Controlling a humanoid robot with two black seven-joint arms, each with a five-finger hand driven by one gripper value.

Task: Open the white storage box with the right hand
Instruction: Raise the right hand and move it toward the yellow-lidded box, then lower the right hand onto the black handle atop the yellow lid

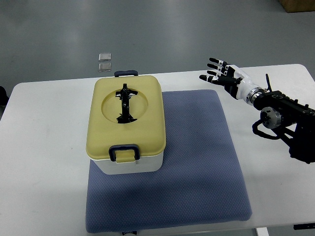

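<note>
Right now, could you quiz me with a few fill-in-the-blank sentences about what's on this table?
1. The storage box has a ____ lid.
2. The box stands on a ____ mat.
3. The right robot hand holds ____.
4. The fingers are ____.

Missing words: yellow; blue; nothing; spread

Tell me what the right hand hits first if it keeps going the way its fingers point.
Probably nothing: the right hand points up-left, past the box toward the table's far edge. Height is unclear.
</note>
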